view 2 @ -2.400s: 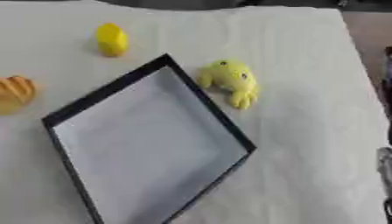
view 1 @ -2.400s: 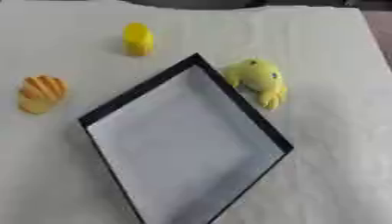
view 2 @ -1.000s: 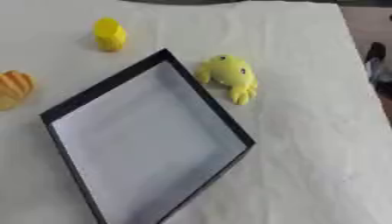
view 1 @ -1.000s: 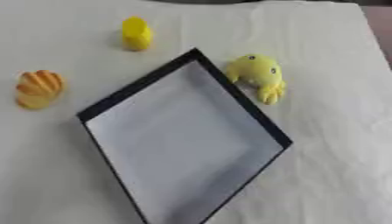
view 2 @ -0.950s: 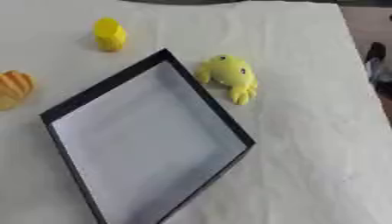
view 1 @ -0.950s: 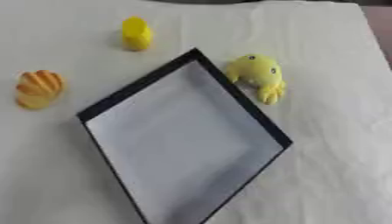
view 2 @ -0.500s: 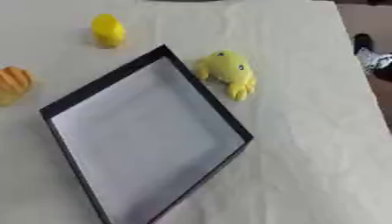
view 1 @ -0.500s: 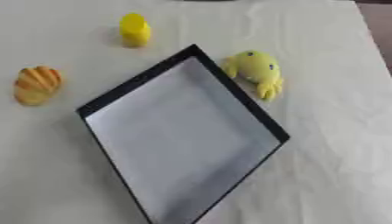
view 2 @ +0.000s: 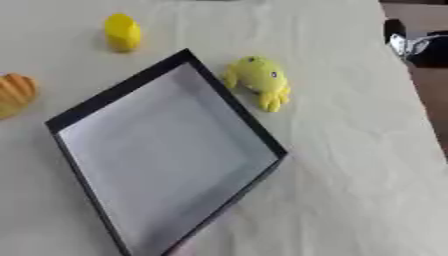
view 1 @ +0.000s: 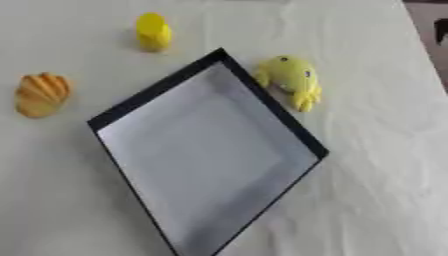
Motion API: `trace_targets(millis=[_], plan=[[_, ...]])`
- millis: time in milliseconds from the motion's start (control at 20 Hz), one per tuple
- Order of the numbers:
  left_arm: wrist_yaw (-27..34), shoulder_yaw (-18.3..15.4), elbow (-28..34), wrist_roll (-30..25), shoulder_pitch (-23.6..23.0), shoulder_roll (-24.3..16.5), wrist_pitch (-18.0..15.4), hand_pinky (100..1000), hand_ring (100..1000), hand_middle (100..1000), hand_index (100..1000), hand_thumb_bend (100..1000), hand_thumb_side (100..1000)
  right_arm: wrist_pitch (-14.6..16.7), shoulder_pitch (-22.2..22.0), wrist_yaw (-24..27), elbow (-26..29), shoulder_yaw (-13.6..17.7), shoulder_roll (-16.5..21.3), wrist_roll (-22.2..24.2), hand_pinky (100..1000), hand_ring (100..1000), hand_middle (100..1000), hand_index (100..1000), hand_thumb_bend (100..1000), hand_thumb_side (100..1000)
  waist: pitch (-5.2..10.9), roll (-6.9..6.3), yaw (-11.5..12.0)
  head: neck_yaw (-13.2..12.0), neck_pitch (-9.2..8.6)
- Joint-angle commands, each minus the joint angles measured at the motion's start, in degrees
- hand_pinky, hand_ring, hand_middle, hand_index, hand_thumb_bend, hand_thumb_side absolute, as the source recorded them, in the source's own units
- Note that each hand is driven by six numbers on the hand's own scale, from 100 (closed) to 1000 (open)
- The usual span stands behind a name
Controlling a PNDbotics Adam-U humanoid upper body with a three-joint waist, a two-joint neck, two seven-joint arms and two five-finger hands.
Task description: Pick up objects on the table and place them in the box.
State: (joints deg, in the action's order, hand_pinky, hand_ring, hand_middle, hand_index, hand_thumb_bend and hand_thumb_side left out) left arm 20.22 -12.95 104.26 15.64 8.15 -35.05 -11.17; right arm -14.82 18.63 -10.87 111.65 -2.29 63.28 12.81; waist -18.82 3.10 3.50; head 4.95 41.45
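A cloth-covered bench (view 1: 385, 165) carries a shallow black-walled box (view 1: 289, 127) with a pale floor, set cornerwise so that one corner points to the far edge. The box holds nothing yet; all three task objects lie outside it.

A yellow soft toy (view 1: 290, 80), rounded with short limbs and dark eye spots, lies just beside the box's far-right wall, possibly touching it, though the blur prevents certainty. Its long axis runs from far-left to near-right, roughly parallel to that wall. A small yellow cylinder (view 1: 152, 31) stands upright beyond the far corner, apart from the box. An orange ridged object (view 1: 39, 94), shell-like or bread-like in form, rests well to the left of the box.

Only part of the right robot hand appears in either view, so how far each is open and what, if anything, it holds cannot be told. A dark and silver shape at the upper right of the right eye view is the right hand.

Judged from this layout, the toy lies on the right arm's side and needs only a short lift leftward over the adjacent wall. The orange object lies on the left arm's side. The cylinder sits farthest away, left of centre.
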Motion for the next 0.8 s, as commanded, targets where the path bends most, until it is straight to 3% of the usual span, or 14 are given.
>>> trace_targets(millis=[50, 400, 800], plan=[[-0.5, -0.9, 1.3, 0.6, 0.2, -2.7, -0.5, 774, 739, 762, 818, 100, 761, -0.9, 1.4, -1.7, 0.3, -1.2, -0.7, 1.1, 929, 996, 800, 924, 100, 273, 2.10, 0.39, -0.2, -0.1, -0.54], [-0.5, -1.2, 1.5, 0.9, -0.1, -3.1, -0.9, 774, 739, 762, 818, 100, 758, -2.8, 2.4, -2.3, 2.8, -3.3, -3.2, 1.8, 931, 1000, 797, 929, 100, 261, 1.94, 0.13, -0.1, -0.4, -0.85], [-0.5, -0.9, 1.3, 0.7, 0.0, -3.1, -0.9, 775, 739, 762, 817, 100, 762, -4.1, 4.3, -2.1, 1.6, -5.1, -6.3, 3.1, 936, 1000, 797, 938, 100, 288, 1.78, 0.24, 0.5, 0.4, -0.88]])
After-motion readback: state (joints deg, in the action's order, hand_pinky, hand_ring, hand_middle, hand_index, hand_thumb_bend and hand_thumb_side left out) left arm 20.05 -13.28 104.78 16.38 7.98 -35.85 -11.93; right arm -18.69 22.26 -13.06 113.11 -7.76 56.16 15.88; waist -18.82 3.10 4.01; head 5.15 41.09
